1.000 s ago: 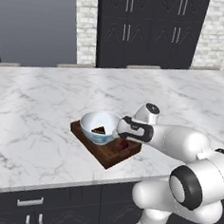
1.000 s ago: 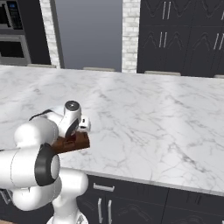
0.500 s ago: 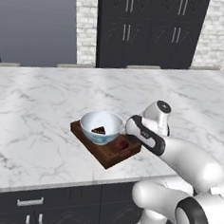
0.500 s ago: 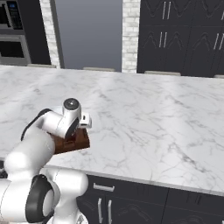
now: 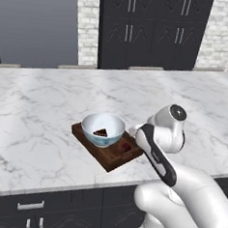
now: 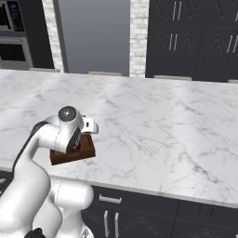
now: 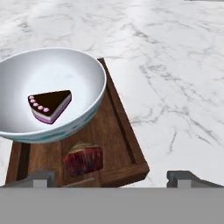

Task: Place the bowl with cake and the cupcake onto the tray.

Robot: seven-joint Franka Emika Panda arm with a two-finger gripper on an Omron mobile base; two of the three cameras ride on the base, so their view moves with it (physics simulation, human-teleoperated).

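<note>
I am lifting my gripper (image 7: 111, 179) up and back toward my base, jaws spread wide and empty, avoiding the cupcake (image 7: 84, 158), seemingly tipped, beside the bowl (image 7: 48, 94) on the tray (image 7: 127, 144).

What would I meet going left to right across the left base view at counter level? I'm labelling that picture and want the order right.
Bare marble counter → bowl with cake, sitting on the tray → cupcake on the tray's right part → the robot arm.
</note>
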